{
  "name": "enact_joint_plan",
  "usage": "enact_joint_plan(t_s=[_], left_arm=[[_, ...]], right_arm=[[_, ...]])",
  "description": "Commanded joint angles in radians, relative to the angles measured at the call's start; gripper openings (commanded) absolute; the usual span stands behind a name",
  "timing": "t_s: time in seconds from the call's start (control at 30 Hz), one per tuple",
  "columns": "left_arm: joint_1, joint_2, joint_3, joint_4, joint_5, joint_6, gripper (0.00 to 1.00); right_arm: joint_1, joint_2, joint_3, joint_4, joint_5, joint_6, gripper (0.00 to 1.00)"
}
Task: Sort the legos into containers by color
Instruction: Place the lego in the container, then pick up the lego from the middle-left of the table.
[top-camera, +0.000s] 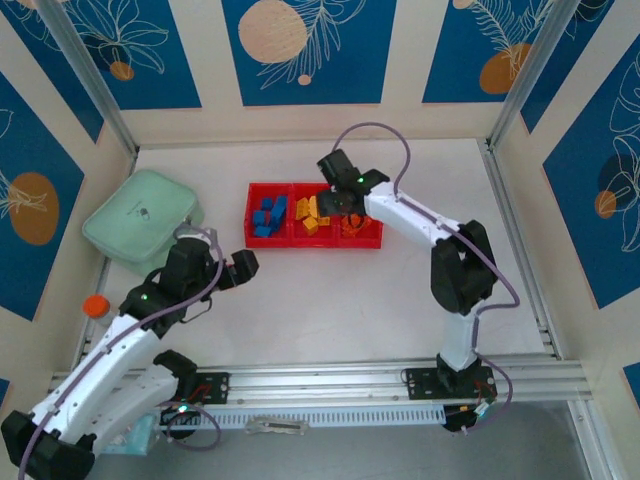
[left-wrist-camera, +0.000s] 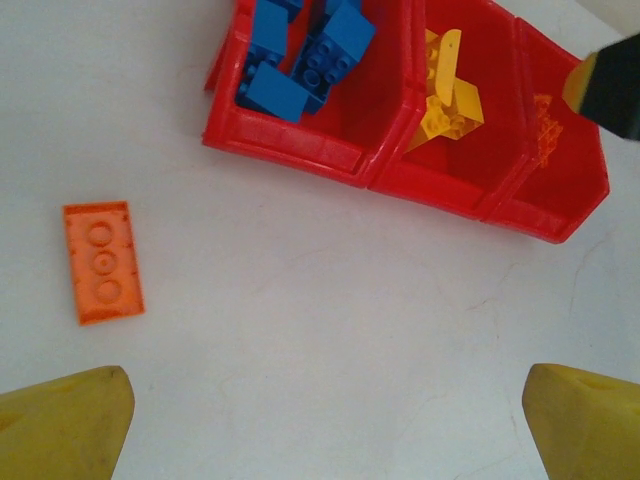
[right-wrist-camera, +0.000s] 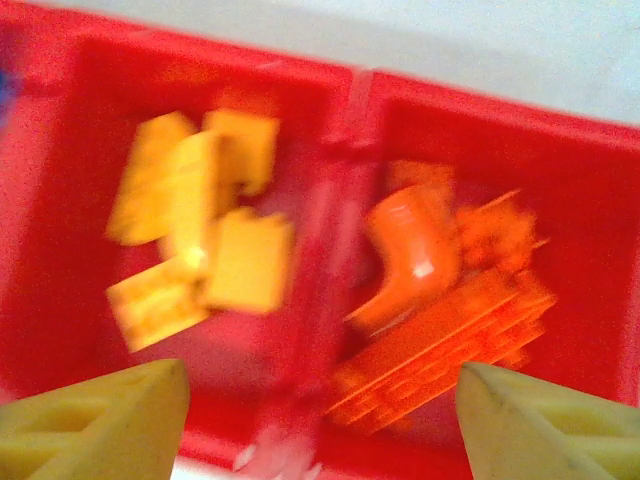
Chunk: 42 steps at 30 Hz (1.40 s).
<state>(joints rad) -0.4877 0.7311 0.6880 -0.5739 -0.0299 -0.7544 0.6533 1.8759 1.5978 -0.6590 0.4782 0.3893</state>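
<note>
The red tray (top-camera: 372, 240) holds blue legos (top-camera: 268, 217) in its left compartment, yellow ones (top-camera: 310, 214) in the middle and orange ones (top-camera: 356, 226) on the right. My right gripper (top-camera: 338, 205) hovers open over the divider between the yellow bricks (right-wrist-camera: 200, 235) and the orange bricks (right-wrist-camera: 440, 300), holding nothing (right-wrist-camera: 320, 420). One flat orange brick (left-wrist-camera: 103, 262) lies on the white table, left of the tray (left-wrist-camera: 300, 150). My left gripper (left-wrist-camera: 325, 420) is open and empty above bare table, in front of the tray's left end (top-camera: 240, 266).
A mint-green lidded case (top-camera: 143, 220) sits at the back left. A small orange round object (top-camera: 95, 305) lies by the left wall. Aluminium rails (top-camera: 400, 378) run along the near edge. The right gripper's black body (left-wrist-camera: 615, 85) shows above the tray's orange end.
</note>
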Motion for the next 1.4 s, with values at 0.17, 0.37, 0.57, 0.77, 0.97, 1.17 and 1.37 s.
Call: enact_joint_plan(t_s=[0.17, 0.37, 0.57, 0.77, 0.97, 1.17, 1.37], left_arm=[[0.018, -0.188, 0.070, -0.283, -0.127, -0.064, 0.99], [0.018, -0.294, 0.132, -0.424, -0.183, -0.097, 0.99], [0.018, -0.355, 0.169, -0.521, -0.214, -0.124, 0.99], [0.019, -0.380, 0.178, -0.537, -0.225, -0.127, 0.99], [0.018, -0.383, 0.171, -0.532, -0.229, -0.127, 0.99], [0.018, -0.381, 0.165, -0.526, -0.228, -0.127, 0.99], [0.018, -0.377, 0.145, -0.501, -0.214, -0.133, 0.99]], right_arm=[[0.265, 0.014, -0.017, 0.032, -0.145, 0.173, 0.78], [0.388, 0.212, 0.171, 0.010, -0.159, 0.223, 0.80], [0.449, 0.400, 0.390, -0.050, -0.131, 0.216, 0.82], [0.465, 0.574, 0.589, -0.133, -0.087, 0.204, 0.83], [0.479, 0.688, 0.716, -0.167, -0.057, 0.156, 0.77], [0.483, 0.742, 0.777, -0.208, -0.049, 0.132, 0.61], [0.487, 0.735, 0.759, -0.191, -0.047, 0.102, 0.40]])
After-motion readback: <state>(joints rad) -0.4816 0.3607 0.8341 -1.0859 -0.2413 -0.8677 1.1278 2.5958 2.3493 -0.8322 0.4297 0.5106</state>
